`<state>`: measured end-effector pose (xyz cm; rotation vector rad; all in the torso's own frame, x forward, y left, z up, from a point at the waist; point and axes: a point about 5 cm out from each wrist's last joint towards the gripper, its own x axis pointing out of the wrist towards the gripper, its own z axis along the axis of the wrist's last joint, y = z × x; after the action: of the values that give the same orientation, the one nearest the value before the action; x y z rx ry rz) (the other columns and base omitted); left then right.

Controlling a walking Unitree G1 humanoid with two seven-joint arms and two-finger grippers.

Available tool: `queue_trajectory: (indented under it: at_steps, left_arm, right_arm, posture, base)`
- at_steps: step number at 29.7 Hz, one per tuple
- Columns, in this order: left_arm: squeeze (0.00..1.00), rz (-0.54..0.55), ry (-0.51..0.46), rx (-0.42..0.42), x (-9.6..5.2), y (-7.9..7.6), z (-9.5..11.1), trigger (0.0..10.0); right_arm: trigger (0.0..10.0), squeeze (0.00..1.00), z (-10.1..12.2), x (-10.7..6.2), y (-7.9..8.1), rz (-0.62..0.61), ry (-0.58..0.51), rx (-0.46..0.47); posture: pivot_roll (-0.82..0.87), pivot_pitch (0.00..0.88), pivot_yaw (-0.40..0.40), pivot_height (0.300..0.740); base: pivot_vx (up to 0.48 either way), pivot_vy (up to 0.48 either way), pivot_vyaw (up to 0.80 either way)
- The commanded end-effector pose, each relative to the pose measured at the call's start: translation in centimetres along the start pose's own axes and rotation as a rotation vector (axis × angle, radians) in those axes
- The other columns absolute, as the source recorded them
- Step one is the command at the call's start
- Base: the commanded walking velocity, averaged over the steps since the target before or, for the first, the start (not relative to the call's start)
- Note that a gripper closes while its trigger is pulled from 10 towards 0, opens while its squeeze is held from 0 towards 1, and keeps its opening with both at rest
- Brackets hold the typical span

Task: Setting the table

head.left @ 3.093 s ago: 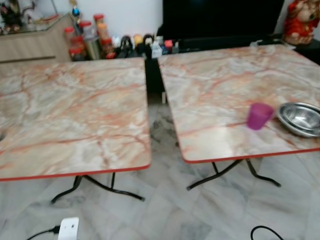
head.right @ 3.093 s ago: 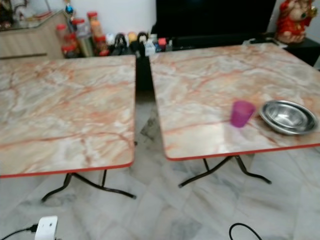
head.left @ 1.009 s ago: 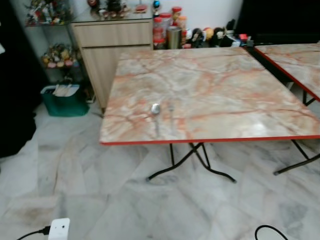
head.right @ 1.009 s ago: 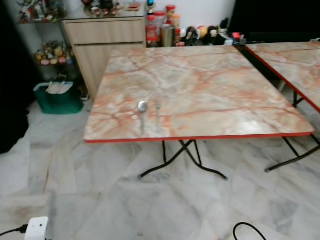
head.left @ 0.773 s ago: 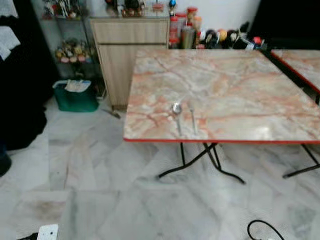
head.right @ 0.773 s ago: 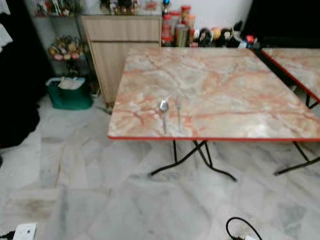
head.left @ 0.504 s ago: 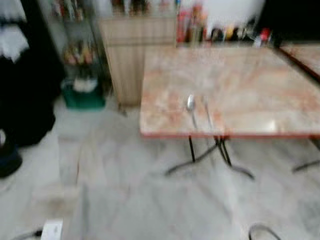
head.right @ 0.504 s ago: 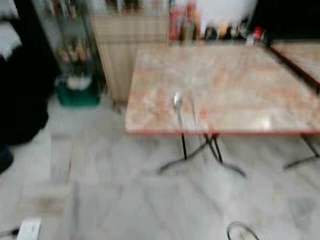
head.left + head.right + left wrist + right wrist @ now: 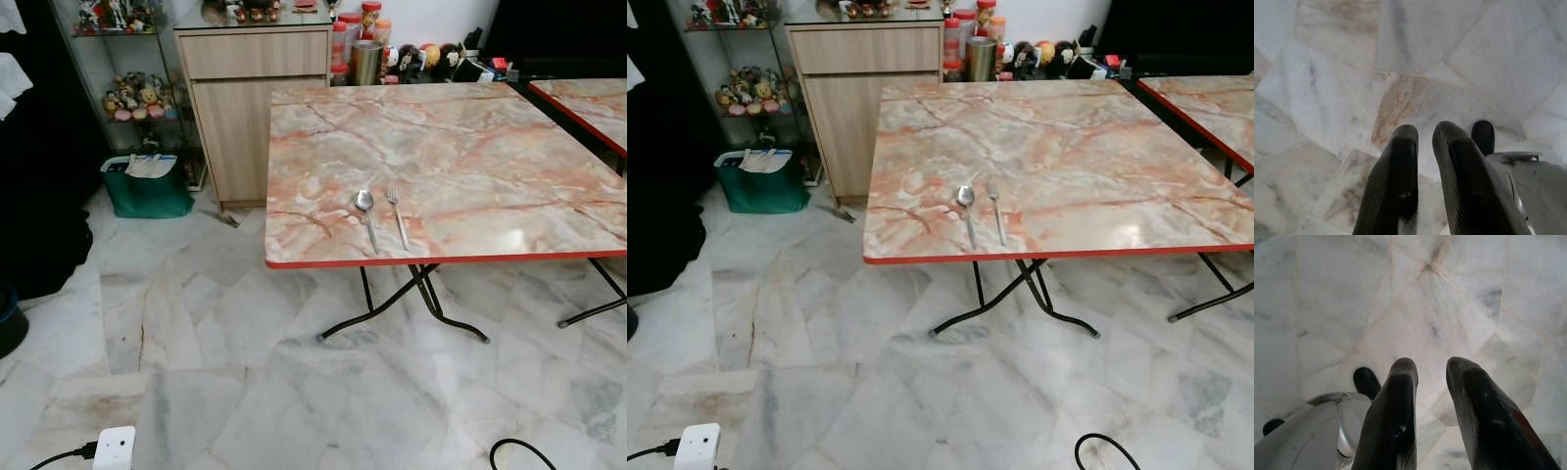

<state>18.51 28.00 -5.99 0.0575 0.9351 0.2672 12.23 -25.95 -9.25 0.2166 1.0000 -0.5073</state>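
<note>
The left pincer (image 9: 1422, 134) hangs over the marble floor (image 9: 196, 372) with its two black fingers slightly apart and nothing between them. On the marble-patterned surface (image 9: 470, 157), near its front edge and toward its left corner, lie a spoon (image 9: 366, 213) and, just beside it on the right, a fork (image 9: 397, 215), parallel, handles pointing to the red rim. Both look like thin, stiff, light metal, likely slippery on the glossy top and hard to lift because they lie flat; a pinch across the narrow handle near its middle looks the safest hold, perhaps after sliding the piece toward the edge. The two do not touch. A second surface (image 9: 588, 103) is cut off at the right, so anything on it is hidden. The right pincer (image 9: 1432, 372) also hangs idle above the floor, fingers a little apart and empty.
</note>
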Motion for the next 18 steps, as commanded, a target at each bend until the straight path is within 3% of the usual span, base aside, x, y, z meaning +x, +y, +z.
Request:
queue_trajectory:
  at_steps: [1,6,10,18]
  left_arm:
    - [0.0,0.006,0.023,0.012,-0.05,0.07,-0.49,10.0]
    - [0.0,0.004,0.026,0.011,-0.04,0.05,-0.44,10.0]
    - [0.0,0.002,0.023,0.009,-0.03,0.05,-0.39,10.0]
    - [0.0,0.003,0.023,0.011,-0.04,0.12,-0.37,10.0]
  right_arm:
    - [10.0,0.0,0.08,0.0,-0.14,-0.004,-0.005,0.016]
    - [10.0,0.0,0.21,0.02,-0.19,0.0,-0.006,-0.031]
    - [10.0,0.0,0.17,0.01,-0.19,-0.002,-0.005,-0.011]
    - [10.0,0.0,0.24,0.03,-0.2,-0.007,-0.007,-0.006]
  posture:
    - [0.02,0.071,-0.01,0.74]
    - [0.02,0.071,-0.012,0.74]
    - [0.02,0.073,-0.014,0.74]
    - [0.02,0.081,-0.014,0.74]
  base:
    - [0.334,0.0,0.0]
    - [0.34,0.0,0.28]
    - [0.347,0.0,0.52]
    - [0.352,0.0,0.0]
